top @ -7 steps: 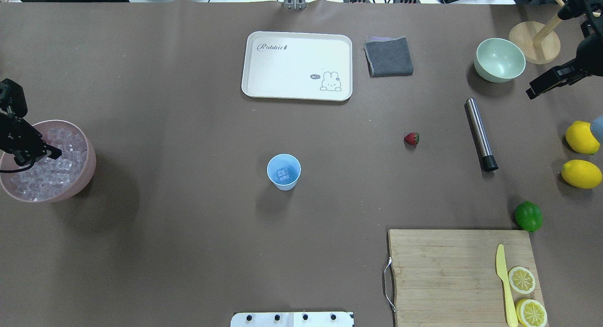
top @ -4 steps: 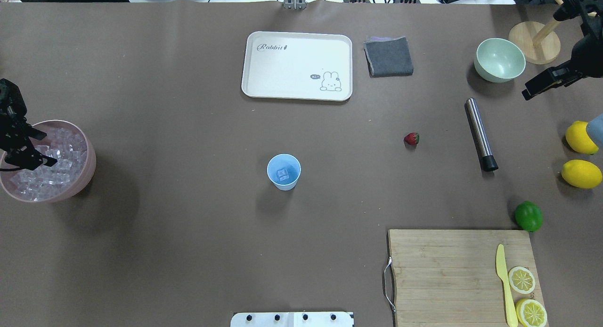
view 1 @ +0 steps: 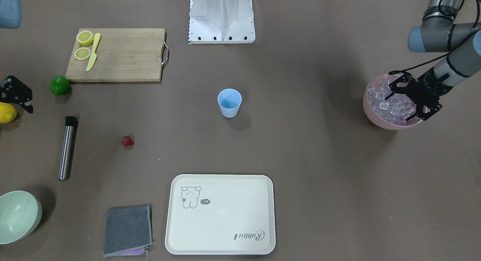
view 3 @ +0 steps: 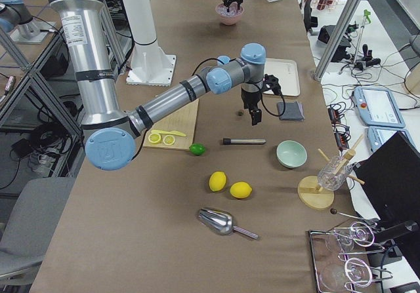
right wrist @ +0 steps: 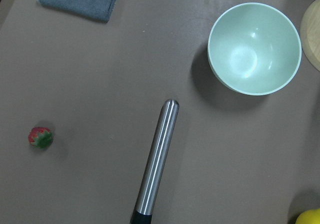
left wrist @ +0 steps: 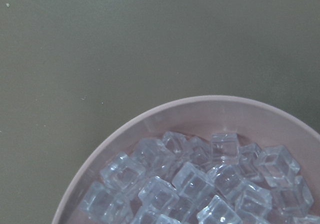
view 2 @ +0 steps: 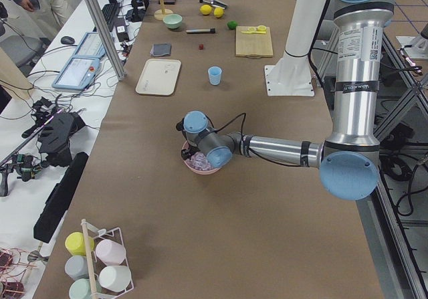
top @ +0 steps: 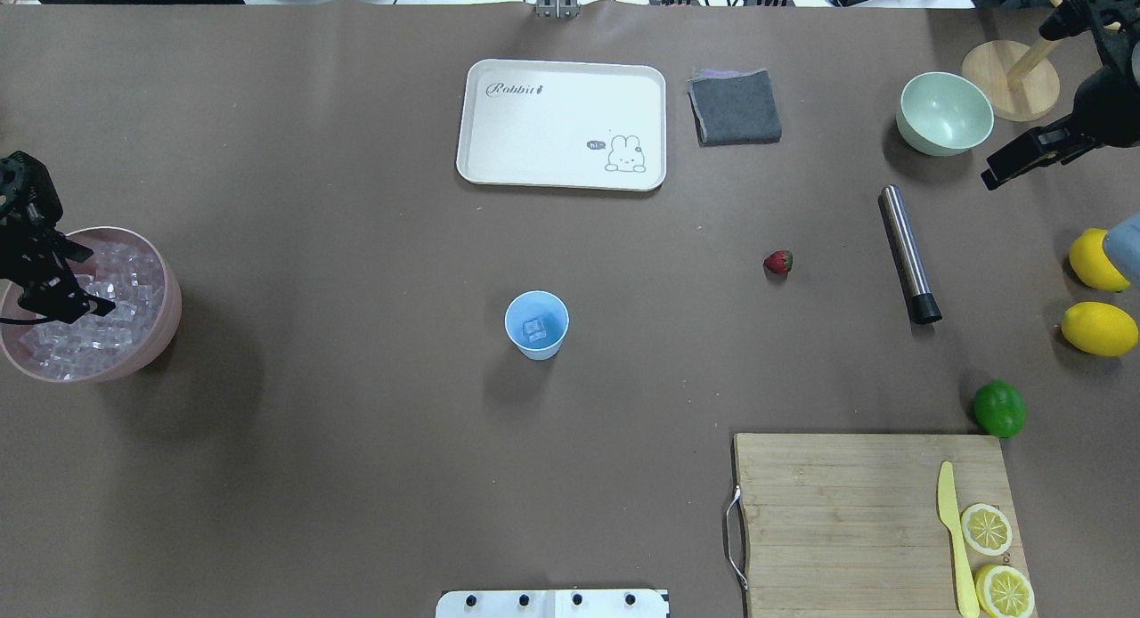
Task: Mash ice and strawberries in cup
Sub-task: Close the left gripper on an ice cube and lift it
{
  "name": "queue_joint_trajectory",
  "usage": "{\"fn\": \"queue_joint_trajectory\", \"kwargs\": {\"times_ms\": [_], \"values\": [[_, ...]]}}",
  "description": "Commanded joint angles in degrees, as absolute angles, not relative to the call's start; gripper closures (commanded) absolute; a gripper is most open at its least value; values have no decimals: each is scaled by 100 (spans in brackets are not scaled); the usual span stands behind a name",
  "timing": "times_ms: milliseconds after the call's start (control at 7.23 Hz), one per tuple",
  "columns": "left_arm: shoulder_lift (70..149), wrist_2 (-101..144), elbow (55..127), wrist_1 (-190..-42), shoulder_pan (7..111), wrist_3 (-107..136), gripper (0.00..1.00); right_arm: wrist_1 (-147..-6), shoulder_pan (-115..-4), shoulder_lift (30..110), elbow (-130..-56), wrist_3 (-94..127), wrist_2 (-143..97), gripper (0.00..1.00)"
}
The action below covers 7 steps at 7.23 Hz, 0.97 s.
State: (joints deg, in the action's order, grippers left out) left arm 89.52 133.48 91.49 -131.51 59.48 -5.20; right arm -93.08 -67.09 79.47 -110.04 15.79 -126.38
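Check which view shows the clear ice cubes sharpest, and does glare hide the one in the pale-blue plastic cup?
Left wrist view: clear ice cubes in the pink bowl are sharp, slightly glinting. Overhead view: pale-blue plastic cup shows its cube, no glare. Front-facing view: cube indistinct.

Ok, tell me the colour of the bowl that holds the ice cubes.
Pale pink. The pink bowl shows best in the overhead exterior view.

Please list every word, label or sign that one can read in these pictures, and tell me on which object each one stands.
"Rabbit": cursive word in a corner of the white tray.
"hi": in the small dark speech bubble beside the tray's rabbit drawing; barely legible.
Nothing else is readable.
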Motion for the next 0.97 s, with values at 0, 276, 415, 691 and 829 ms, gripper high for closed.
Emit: {"fn": "queue_joint_trajectory", "kwargs": {"times_ms": [0,276,415,691,829], "values": [[8991,13061,9176,-13157,5652,-536,3,-9299,-6697,7963,-11004,1582,-12630,0],[8895,13157,9316,-13157,5660,-545,29,-9299,-6706,7972,-11013,1573,-12630,0],[8877,13270,9308,-13149,5660,-545,83,-9308,-6706,7989,-11030,1582,-12630,0],[8877,13280,9308,-13148,5739,-554,100,-9299,-6697,8016,-11083,1617,-12639,0],[8894,13428,9316,-13148,5818,-554,100,-9308,-6697,8016,-11083,1626,-12639,0]]}}
